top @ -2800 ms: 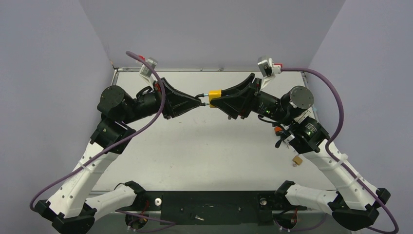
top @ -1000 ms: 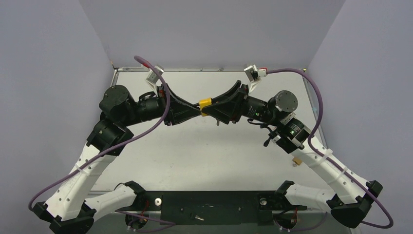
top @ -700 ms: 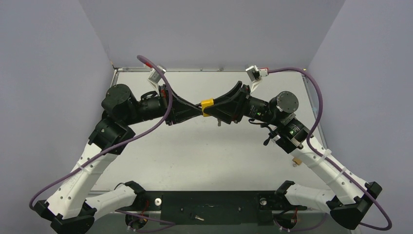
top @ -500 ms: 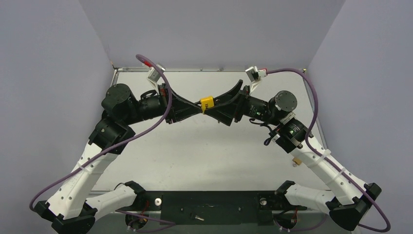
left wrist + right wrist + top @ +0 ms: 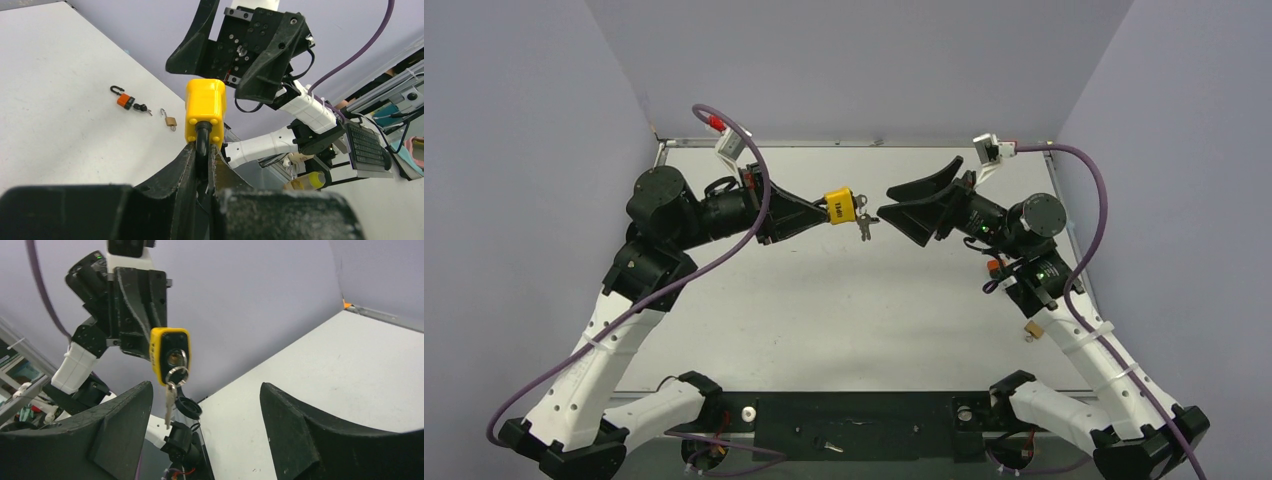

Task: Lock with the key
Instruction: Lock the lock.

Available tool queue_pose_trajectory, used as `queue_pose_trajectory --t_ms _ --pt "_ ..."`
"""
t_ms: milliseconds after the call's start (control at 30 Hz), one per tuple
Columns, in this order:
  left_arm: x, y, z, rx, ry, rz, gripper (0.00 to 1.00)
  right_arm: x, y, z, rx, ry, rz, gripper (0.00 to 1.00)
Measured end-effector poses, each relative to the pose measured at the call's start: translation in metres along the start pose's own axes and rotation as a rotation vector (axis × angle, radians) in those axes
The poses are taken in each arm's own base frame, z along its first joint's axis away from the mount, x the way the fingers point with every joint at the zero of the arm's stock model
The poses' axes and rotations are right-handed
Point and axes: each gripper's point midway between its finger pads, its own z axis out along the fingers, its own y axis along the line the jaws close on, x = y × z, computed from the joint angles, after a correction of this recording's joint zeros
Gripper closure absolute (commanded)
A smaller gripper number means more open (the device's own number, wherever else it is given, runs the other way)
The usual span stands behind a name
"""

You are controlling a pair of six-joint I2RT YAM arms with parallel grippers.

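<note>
Table (image 5: 844,300): flat white top, matte, raised rim along far edge. Near right edge, toward front edge: small brass padlock (image 5: 1033,329), lying flat. Just beside it, toward far edge: orange padlock (image 5: 125,100), black shackle, with dark-headed keys (image 5: 142,107) close beside its body.

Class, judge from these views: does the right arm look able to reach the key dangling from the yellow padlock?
Probably yes. The right tool is open and faces the key across a bare gap. The left tool holds the yellow padlock aloft by its shackle, so nothing blocks the approach.
</note>
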Motion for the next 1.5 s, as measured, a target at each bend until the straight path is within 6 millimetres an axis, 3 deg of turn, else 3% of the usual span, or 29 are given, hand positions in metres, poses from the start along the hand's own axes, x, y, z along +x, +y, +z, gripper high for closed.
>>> queue_pose_trajectory --t_ms 100,233,500,900,1100,1367,1500 --pt "0.005 0.0 -0.001 0.015 0.032 -0.007 1.0 -0.008 0.013 -0.003 -0.046 -0.021 -0.023 0.38" --pt "0.013 -0.002 -0.001 0.039 0.07 -0.015 1.0 -0.003 0.023 -0.001 -0.083 -0.003 -0.034 0.53" --pt "0.019 -0.009 -0.004 0.08 0.109 -0.02 1.0 0.016 0.032 0.007 -0.093 0.074 -0.064 0.6" --pt "0.022 -0.012 -0.005 0.096 0.126 -0.026 1.0 0.022 0.034 0.011 -0.102 0.092 -0.06 0.71" --pt "0.025 -0.009 -0.005 0.095 0.135 -0.033 1.0 0.025 0.037 0.012 -0.108 0.096 -0.059 1.0" --pt "0.026 -0.001 -0.005 0.07 0.134 -0.041 1.0 0.016 0.031 0.008 -0.1 0.071 -0.051 1.0" --pt "0.022 0.013 -0.006 0.028 0.112 -0.046 1.0 0.006 0.0 -0.007 -0.027 0.018 -0.021 1.0"
